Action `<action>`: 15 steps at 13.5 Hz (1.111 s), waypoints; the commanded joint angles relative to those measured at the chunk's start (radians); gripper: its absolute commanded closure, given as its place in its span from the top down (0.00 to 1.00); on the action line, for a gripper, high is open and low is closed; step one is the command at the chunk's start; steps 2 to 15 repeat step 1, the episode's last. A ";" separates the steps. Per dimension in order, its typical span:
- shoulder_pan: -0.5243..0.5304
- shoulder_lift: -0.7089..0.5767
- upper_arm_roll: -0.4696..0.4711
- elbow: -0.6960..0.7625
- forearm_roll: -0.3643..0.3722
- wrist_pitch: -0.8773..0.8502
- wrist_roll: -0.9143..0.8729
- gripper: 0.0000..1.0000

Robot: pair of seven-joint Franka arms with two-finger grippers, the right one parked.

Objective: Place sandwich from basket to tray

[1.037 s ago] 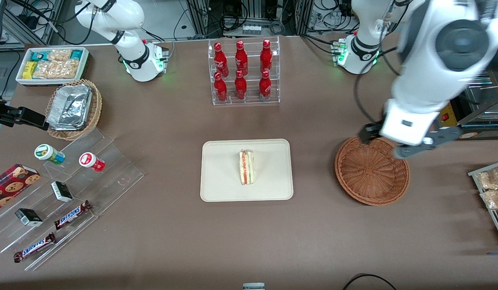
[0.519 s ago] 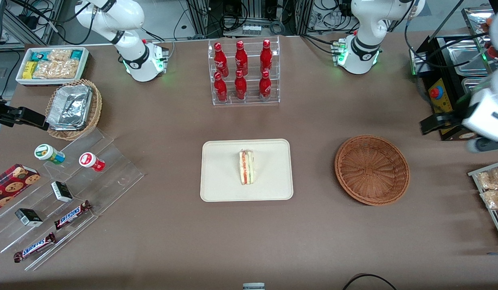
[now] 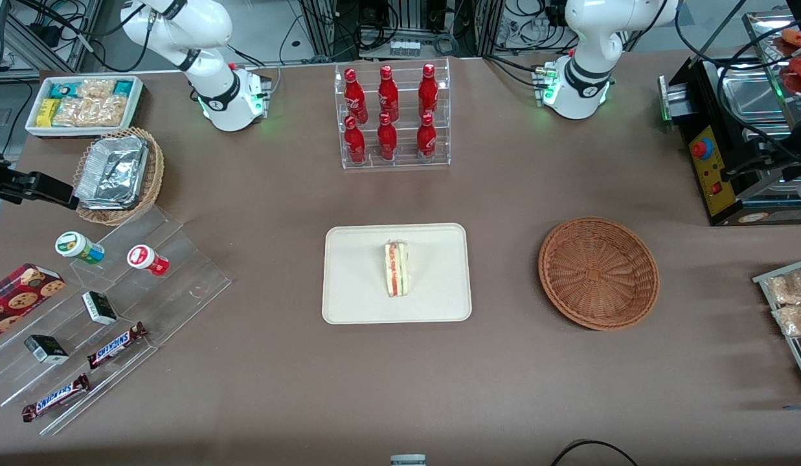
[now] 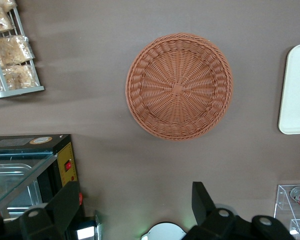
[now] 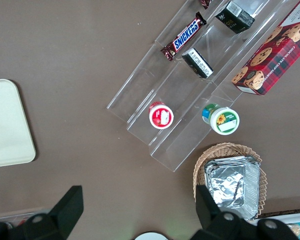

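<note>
The sandwich (image 3: pixel 396 268) lies on its side on the middle of the cream tray (image 3: pixel 355 285), with nothing touching it. The reddish-brown basket (image 3: pixel 597 273) beside the tray holds nothing; in the left wrist view the basket (image 4: pixel 179 86) shows whole from above, with one rim of the tray (image 4: pixel 295 90). My gripper (image 4: pixel 135 190) hangs high over bare table, farther from the front camera than the basket and toward the working arm's end. Its fingers (image 4: pixel 70 200) stand wide apart with nothing between them.
A black machine with a red button (image 3: pixel 714 168) and a rack of snack packets (image 3: pixel 789 310) stand at the working arm's end. A bottle rack (image 3: pixel 392 116) stands farther back than the tray. Acrylic steps with snacks (image 3: pixel 115 304), a foil-filled basket (image 3: pixel 118 175) and a white bin (image 3: pixel 83 103) lie toward the parked arm's end.
My arm has swung from above the basket out toward the working arm's end of the table and almost left the front view. The sandwich, tray and basket have not moved.
</note>
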 commanded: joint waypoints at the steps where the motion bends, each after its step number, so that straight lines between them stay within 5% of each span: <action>1: -0.006 -0.010 -0.001 0.001 -0.015 -0.003 -0.020 0.99; 15: -0.006 -0.010 -0.001 0.001 -0.015 -0.003 -0.020 0.99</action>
